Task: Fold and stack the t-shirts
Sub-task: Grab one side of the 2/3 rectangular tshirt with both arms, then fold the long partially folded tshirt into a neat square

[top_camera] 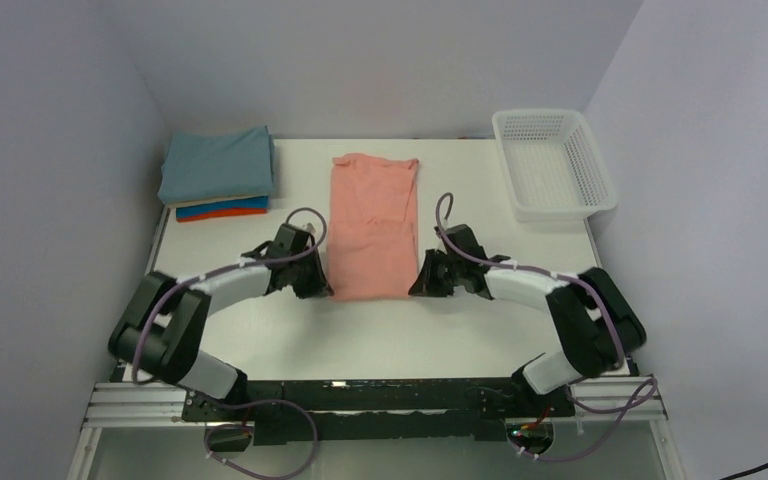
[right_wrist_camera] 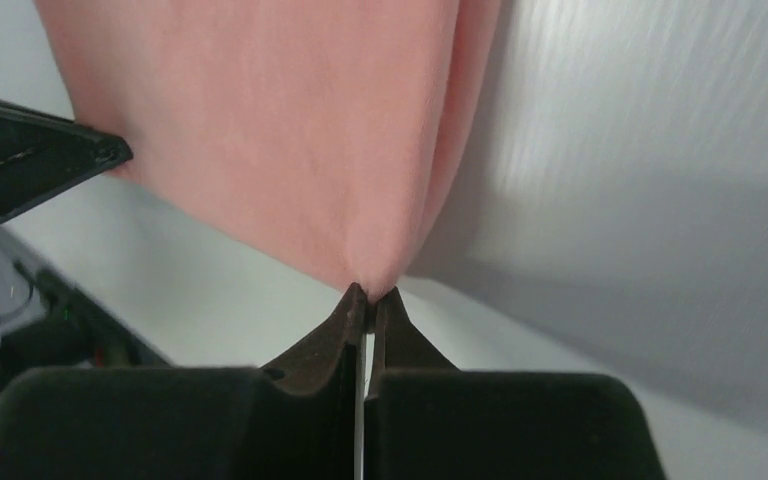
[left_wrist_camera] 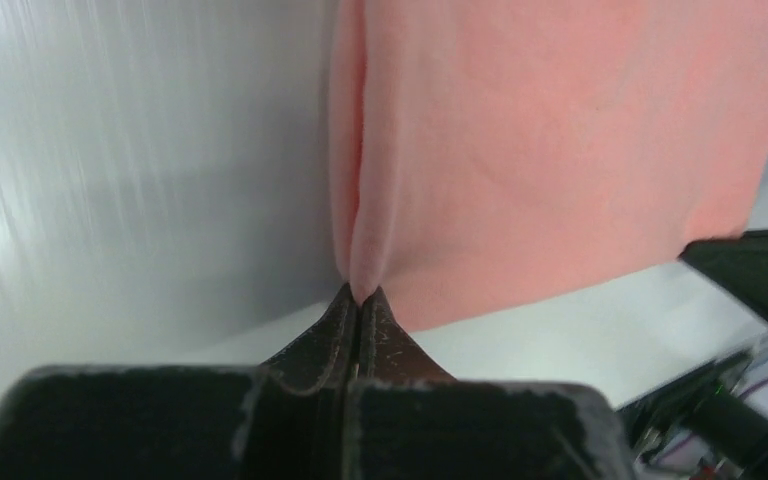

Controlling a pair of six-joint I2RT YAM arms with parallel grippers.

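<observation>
Pinched tight in left gripper (left_wrist_camera: 360,295) and right gripper (right_wrist_camera: 368,296), jaws fully together: near corners of salmon-pink t-shirt (top_camera: 372,225); in the folded stack (top_camera: 218,168), only edges visible beneath teal

A robotics lab: bare pale walls (top_camera: 380,60) enclose a white table (top_camera: 380,340) (arms (top_camera: 230,284) bolted to aluminium rails (top_camera: 130,405)).

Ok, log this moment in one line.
left tool: shut on pink shirt near-left corner | right tool: shut on near-right corner | folded stack: far left | basket: far right
</observation>
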